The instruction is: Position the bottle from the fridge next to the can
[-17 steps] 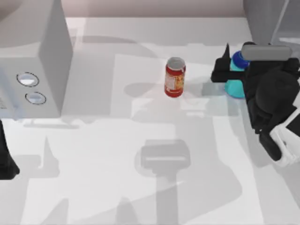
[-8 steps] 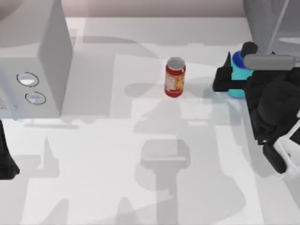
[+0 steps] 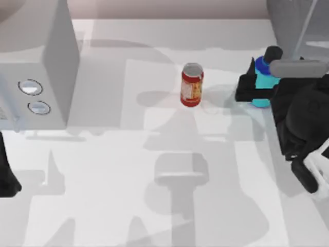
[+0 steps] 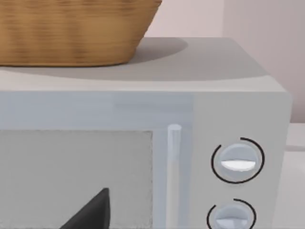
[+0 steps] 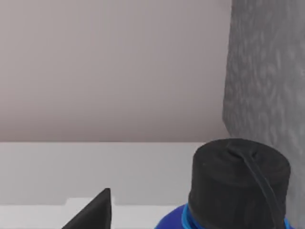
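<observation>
My right claw sits near the counter's right edge toward the back, its dark fingers open and drawing back from the bottle, which stands upright with its black cap showing above the blue shoulder. In the right wrist view the cap rises close to the camera with one dark fingertip beside it, and the grey wall of the fridge stands right behind. The fridge occupies the counter's back right corner, just behind the bottle. The can stands upright toward the middle of the counter's back half, apart from the bottle, with bare counter between them and all across the front. My left arm is parked at the counter's left edge; I cannot tell how its claw is set. Its wrist view faces the grey box with two round dials, a wicker basket on top.
</observation>
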Robot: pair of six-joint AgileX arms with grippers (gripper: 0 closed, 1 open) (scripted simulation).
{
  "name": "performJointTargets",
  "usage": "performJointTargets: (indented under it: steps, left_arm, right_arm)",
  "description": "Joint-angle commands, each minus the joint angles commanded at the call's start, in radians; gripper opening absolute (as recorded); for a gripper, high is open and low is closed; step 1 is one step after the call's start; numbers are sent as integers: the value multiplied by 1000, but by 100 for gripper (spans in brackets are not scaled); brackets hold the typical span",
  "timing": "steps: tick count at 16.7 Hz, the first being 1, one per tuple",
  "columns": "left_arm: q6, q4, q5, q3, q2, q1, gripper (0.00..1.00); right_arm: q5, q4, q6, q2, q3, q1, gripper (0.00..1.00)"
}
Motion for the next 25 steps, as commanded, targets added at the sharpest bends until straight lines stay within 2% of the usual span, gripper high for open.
performJointTargets:
  steps: [6, 19, 25]
  left_arm:
    - [0, 0, 0, 0, 0, 0, 100]
    - [0, 0, 0, 0, 0, 0, 100]
    - [0, 0, 0, 0, 0, 0, 100]
  right_arm:
    - [-67, -215, -2, -335, -102, -52, 100]
    - [-320, -1078, -7, -1628, -508, -290, 100]
    - [-408, -1376, -11, -2041, -649, -373, 100]
